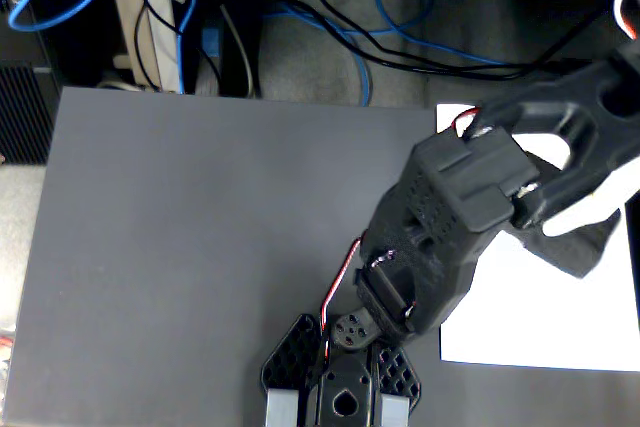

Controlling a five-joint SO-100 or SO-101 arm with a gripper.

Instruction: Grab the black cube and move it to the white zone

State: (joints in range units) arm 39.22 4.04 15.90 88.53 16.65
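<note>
The black cube [580, 247] lies on the white zone [530, 317], at its right edge in the fixed view. The arm hides the hand, so I cannot tell whether it grips the cube.

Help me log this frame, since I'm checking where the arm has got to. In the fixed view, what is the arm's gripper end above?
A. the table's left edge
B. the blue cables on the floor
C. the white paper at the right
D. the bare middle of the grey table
C: the arm stretches to the right, ending over the white paper, where a black block lies partly hidden.
</note>
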